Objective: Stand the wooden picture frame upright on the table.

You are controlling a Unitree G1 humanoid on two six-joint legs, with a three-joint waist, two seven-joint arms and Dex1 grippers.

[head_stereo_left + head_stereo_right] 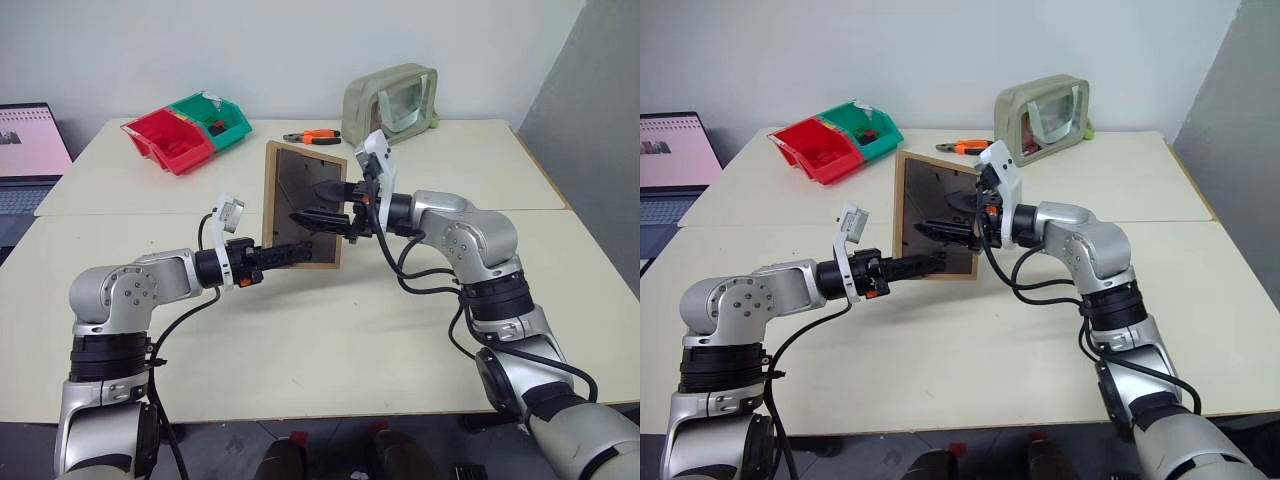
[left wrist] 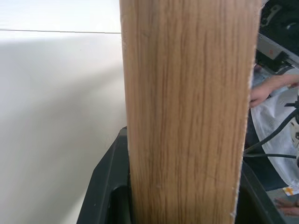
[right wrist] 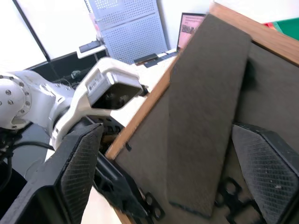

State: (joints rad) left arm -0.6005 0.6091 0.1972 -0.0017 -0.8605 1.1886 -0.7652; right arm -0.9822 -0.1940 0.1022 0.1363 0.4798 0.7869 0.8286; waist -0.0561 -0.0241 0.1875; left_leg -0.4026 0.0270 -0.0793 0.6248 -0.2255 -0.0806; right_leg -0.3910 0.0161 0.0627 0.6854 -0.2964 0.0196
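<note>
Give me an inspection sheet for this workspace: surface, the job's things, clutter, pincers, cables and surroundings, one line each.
Surface: cream table, a seam across it between joined sections.
Job's things: wooden picture frame held upright above the table, dark back toward the robot; fold-out stand is swung out from the back.
Clutter: red bin and green bin side by side at the far left; orange-handled pliers; clear-front pouch at the far edge.
Pincers: left pincer shut on the frame's left edge; right pincer open, fingers spread across the frame's back.
Cables: black cables looping along the right arm.
Surroundings: laptop at the left; white wall behind.
</note>
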